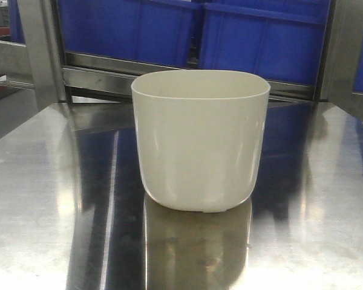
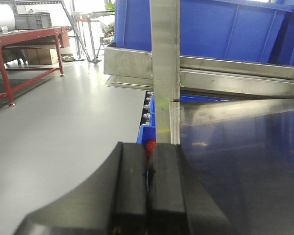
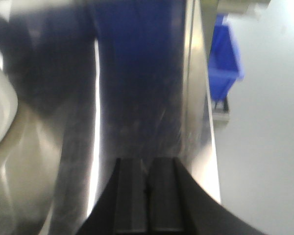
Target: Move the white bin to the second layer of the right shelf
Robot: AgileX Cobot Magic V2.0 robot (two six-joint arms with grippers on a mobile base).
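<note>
At the far left, the left gripper (image 2: pixel 148 191) has its two black fingers pressed flat together, with only a thin seam between them and nothing held. It sits low by the left edge of the steel tabletop (image 2: pixel 245 166), facing an upright steel post (image 2: pixel 164 73). A grey floor (image 2: pixel 63 122) and a red-framed bench (image 2: pixel 24 44) lie off to its left.

In the front view, the white bin (image 1: pixel 199 142) stands upright near the middle of the tabletop, apart from both grippers. It is a glossy cream-white tub with a rounded-rectangle rim and smooth, handle-free walls that taper to a narrower base with rounded corners. Its mirror image shows in the polished steel just below it. Behind it, blue crates (image 1: pixel 133 30) sit on a steel rack (image 1: pixel 103 75).

At the right, the right gripper (image 3: pixel 148 196) is likewise closed on nothing. It is above the tabletop near its right edge, and the bin's curved wall shows at the left border of its blurred view.
</note>
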